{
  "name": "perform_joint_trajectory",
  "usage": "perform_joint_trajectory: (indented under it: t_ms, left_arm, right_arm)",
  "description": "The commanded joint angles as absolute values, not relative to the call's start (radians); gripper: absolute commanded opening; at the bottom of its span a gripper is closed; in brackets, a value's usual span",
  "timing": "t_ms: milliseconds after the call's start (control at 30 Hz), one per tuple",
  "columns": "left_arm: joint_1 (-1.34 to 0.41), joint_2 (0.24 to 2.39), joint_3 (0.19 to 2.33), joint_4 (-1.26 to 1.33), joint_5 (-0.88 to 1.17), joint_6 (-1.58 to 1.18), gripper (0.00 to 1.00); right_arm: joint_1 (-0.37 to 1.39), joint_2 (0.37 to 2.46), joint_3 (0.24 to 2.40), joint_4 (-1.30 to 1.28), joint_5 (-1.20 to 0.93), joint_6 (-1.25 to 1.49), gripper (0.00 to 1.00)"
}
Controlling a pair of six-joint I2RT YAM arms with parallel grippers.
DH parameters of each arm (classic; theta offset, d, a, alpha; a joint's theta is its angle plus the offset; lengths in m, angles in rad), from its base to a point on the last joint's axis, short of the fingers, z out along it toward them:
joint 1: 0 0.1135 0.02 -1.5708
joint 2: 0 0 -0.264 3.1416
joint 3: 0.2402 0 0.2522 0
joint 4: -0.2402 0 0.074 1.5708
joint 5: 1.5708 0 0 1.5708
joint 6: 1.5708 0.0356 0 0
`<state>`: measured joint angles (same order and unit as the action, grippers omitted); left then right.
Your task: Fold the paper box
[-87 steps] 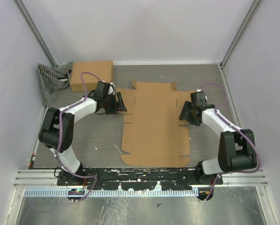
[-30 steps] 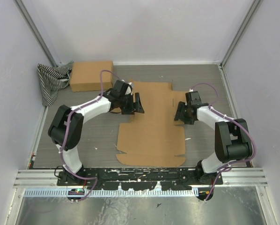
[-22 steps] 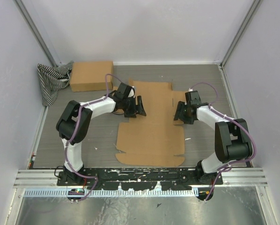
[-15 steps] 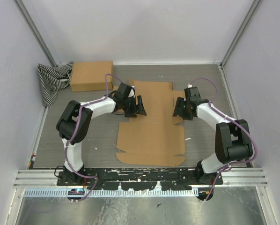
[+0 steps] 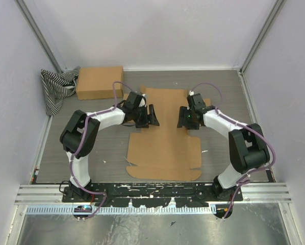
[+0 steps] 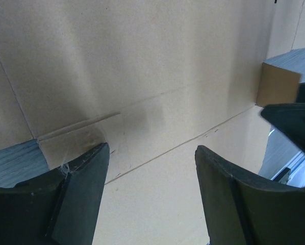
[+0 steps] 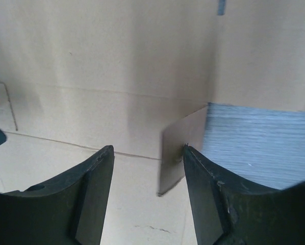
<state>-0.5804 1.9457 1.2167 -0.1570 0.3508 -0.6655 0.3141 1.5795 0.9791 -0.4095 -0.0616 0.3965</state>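
The paper box (image 5: 165, 150) is a flat brown cardboard blank lying in the middle of the table, with its side flaps near the far end raised inward. My left gripper (image 5: 150, 116) is open at the blank's left side, its tips down over a crease (image 6: 151, 148). My right gripper (image 5: 184, 118) is open at the blank's right side. In the right wrist view my right gripper (image 7: 147, 149) stands over the cardboard, and a small upright flap (image 7: 179, 153) leans against the inner side of its right finger (image 7: 213, 204). Nothing is clamped by either gripper.
A closed cardboard box (image 5: 99, 82) sits at the back left beside a striped cloth (image 5: 55, 89). Pale walls enclose the grey table (image 5: 96, 148) on three sides. A metal rail (image 5: 152, 196) runs along the near edge by the arm bases.
My right gripper has moved left and farther in over the blank, pushing the right side flap inward and upright. The left gripper has moved right, farther in over the blank. Both stay open.
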Motion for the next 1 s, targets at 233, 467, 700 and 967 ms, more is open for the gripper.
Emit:
perform_joint_trajectory:
  t_ms: [233,467,700,967]
  left_arm:
    - [-0.58,1.92,1.163,-0.202,0.327,-0.653,0.76]
    - [-0.55,1.8,1.214,-0.299,0.287,-0.574,0.83]
    - [-0.375,1.803,1.402,-0.335,0.472,-0.563,0.98]
    - [-0.3,2.026,1.88,-0.56,0.345,-0.479,0.32]
  right_arm:
    - [0.402,1.723,1.009,-0.353,-0.029,0.433,0.6]
    - [0.4,1.556,1.116,-0.503,0.099,0.4,0.61]
    - [0.28,1.534,1.319,-0.59,0.125,0.353,0.63]
    - [0.175,1.654,1.457,-0.613,0.085,0.346,0.62]
